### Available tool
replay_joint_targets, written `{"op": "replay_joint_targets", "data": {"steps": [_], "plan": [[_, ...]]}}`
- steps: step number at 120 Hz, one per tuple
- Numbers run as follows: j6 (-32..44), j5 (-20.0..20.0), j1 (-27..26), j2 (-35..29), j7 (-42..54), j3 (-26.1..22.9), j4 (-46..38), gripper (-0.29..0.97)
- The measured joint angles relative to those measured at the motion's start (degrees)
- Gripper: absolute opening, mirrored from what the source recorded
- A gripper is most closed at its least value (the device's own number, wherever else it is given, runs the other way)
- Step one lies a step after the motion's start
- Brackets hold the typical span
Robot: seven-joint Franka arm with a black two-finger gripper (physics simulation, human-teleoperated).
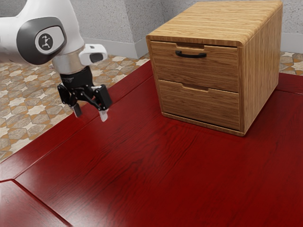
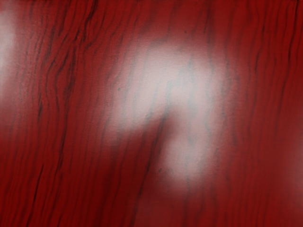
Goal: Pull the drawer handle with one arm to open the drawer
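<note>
— How many drawers were there?
— Two, stacked in one wooden cabinet that stood on the red worktop at the exterior view's right. The upper drawer and the lower drawer both sat flush with the cabinet front, shut.
— And handles?
— One black handle, a slim bar lying level near the top edge of the upper drawer.
— Where was the arm?
— One arm came in from the exterior view's upper left. Its single gripper hung above the worktop, well apart from the cabinet and lower than the handle.
— Was it holding anything?
— No. Its two fingers were spread with only air between them, pointing down.
— What did the wrist view give?
— Red, dark-grained worktop under the hand, with pale glare across it.
</note>
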Motion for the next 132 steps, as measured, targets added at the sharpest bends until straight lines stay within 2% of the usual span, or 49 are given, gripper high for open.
{"op": "replay_joint_targets", "data": {"steps": [36, 52, 67, 82, 96, 122, 132], "plan": [[0.2, -1.5, 2.0, -0.2, 3.3, 0.6, 0.2, 0.68], [-1.9, -3.8, 2.2, -3.3, 1.4, 0.1, 8.0, 0.68], [-3.0, -4.5, 1.8, -3.5, -11.0, -3.3, 9.3, 0.68], [-2.4, -4.6, 0.2, -1.8, -26.2, -4.2, 9.3, 0.68], [-1.1, -2.9, 1.6, -1.2, -38.0, -7.0, 9.3, 0.68], [1.7, -2.1, -0.6, -1.3, -54.5, -8.0, 9.1, 0.68], [2.7, -3.5, -0.5, -0.5, -59.4, -7.9, 9.0, 0.68]]}}
